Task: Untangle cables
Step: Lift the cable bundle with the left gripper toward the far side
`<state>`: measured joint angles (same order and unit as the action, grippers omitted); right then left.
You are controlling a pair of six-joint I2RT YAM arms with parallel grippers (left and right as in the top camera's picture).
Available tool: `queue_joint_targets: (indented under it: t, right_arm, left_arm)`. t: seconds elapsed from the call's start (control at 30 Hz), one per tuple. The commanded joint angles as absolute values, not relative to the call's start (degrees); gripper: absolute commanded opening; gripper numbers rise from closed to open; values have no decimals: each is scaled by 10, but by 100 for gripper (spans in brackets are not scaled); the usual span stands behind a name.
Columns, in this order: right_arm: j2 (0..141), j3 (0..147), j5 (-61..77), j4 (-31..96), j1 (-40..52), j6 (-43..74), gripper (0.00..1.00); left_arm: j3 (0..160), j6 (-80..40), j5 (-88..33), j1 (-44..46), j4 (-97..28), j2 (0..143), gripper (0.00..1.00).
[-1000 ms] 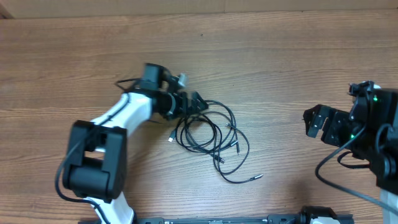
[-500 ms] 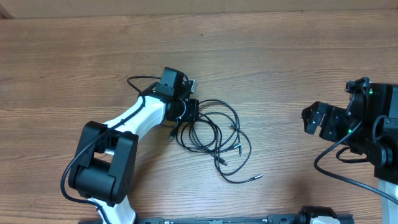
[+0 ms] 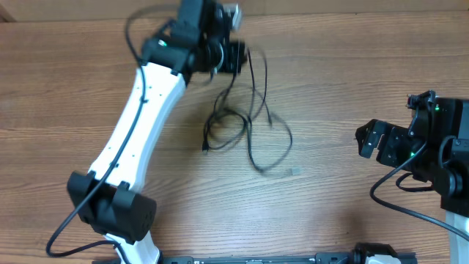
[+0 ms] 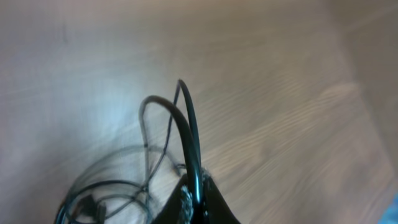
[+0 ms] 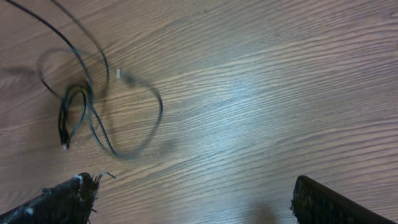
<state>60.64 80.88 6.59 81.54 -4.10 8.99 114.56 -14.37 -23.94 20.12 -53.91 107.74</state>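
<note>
We hold the cables (image 3: 245, 125) in the left gripper (image 3: 236, 57), whose fingers are pinched together on one or two black strands near the far edge of the table (image 3: 366, 59). The left wrist view shows a strand arching up out of the closed tips. The rest of the bundle trails toward the middle of the table, where a small knot of loops sits and one wide loop bulges out to our right; blur keeps us from telling how much of it is off the wood. We judge these cables light, thin and limp: they will sag, keep no shape, and snagged loops will tighten under a hard pull, so a slow pull seems safer. The smooth sheath may slip, so a hold close to a plug (image 3: 205, 148) or on one free strand looks better than on the knot. The bundle's long axis runs from the far edge back toward us, with the loose ends pointing to the near side. The right gripper (image 3: 372, 143) hangs well apart at the right, spread wide and empty.
</note>
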Motion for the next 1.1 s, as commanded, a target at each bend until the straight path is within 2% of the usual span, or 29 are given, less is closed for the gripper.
queue_joint_targets:
  t: [0.0,0.13,0.2,0.4,0.47,0.57,0.7,0.73,0.83,1.0,1.07]
  right_arm:
    - [604,806,61,812,-43,89,100]
    - [611,806,61,812,-43,89,100]
    - [622,806,62,812,-43,89,100]
    - [676,806,78,811,-43,88,100]
    - [689,806,86,803,-42,80,100]
    - [691,806,227,778,-42,-5,100]
    - [696,806,457,712,-41,-66,100]
    - [699,806,478,705,-39,-72,100]
    - [719,805,537,683,-9,-90,100]
    - [781,797,524,616,150,-109,100]
    - [801,797,471,551,216,-66,100]
  left_arm:
    - [1303,-128,-246,199,-599,1067,4]
    - [1442,-115,-197,199,-700,1060,4]
    - [1506,-115,-128,199,-773,1046,4]
    - [1555,-115,37,199,-875,959,4]
    - [1555,-116,60,199,-881,934,4]
    - [1555,-116,70,199,-881,911,4]
    - [1555,-120,65,199,-888,906,4]
    - [1554,-120,61,199,-889,906,4]
    - [1554,-120,38,199,-889,906,4]
    - [1553,-125,30,199,-896,910,4]
    - [1553,-126,29,199,-903,918,4]
